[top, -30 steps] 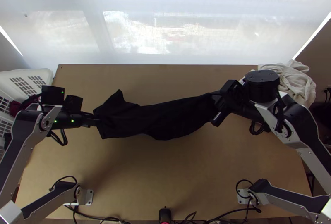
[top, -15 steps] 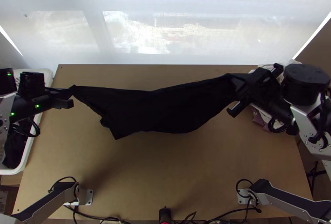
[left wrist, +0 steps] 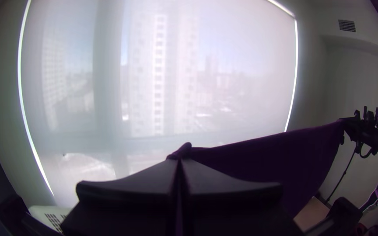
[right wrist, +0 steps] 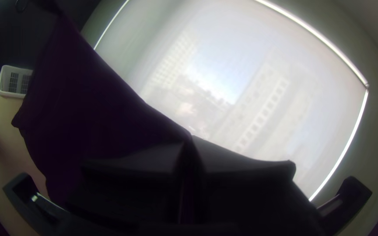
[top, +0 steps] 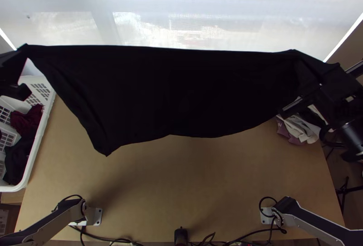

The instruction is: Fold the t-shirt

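the step in hand looks like stretching and straightening the t-shirt before any fold; no fold seems made so far. the left pincer is closed, its fingertips pressed together on one end of the black fabric, a small knob of cloth poking out beyond them. the right pincer is closed as well, nipping the opposite end.

the shirt hangs spread between the two pincers, its far edge drawn nearly straight from one to the other, the rest drooping towards the arms' bases. a loose corner dangles lowest on the left pincer's side (whether it touches the table, i cannot tell). just beside the left pincer, towards its arm's base, is the white basket; near the right pincer lie some pale cloths.

next, i judge, both pincers should lower together, keeping the edge taut, and lay the shirt flat without bunching that corner.
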Motion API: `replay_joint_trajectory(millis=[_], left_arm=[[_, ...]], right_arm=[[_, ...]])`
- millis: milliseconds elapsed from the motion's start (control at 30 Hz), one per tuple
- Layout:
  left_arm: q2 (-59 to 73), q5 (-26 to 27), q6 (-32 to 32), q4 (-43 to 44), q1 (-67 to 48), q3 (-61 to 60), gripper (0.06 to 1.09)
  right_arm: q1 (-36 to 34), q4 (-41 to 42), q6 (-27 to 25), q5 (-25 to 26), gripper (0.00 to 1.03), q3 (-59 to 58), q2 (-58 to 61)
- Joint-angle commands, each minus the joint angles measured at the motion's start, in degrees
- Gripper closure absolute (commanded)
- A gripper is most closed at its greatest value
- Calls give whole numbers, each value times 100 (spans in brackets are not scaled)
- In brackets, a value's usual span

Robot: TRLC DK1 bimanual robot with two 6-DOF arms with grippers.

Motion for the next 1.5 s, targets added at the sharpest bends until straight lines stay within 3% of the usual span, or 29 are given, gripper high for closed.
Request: replay_joint_trajectory(millis=[0, 333, 433, 633, 867, 1167, 1467], left_arm=[[-65, -11, -46, 366, 234, 877, 105], [-725, 7, -248, 278, 217, 851, 105], [-918, 297, -257, -29, 208, 807, 105], [-1199, 666, -116, -838, 208, 728, 105], [-1489, 806, -99, -1339, 217, 622, 105], [-1718, 1158, -125, -1444, 234, -898, 105], [-1445, 1360, -310, -469, -38, -3702, 105]], right_arm=[[236, 791, -578, 118, 100, 28, -245], [632, 351, -692, 206, 100, 37, -737], [720, -53, -648, 197, 100, 28, -930], [746, -1213, 20, 188, 100, -33, -1431], [535, -1802, 653, 197, 100, 72, -1713], [526, -1644, 1382, 48, 100, -701, -1598], [570, -360, 1488, -277, 100, -2556, -1414]])
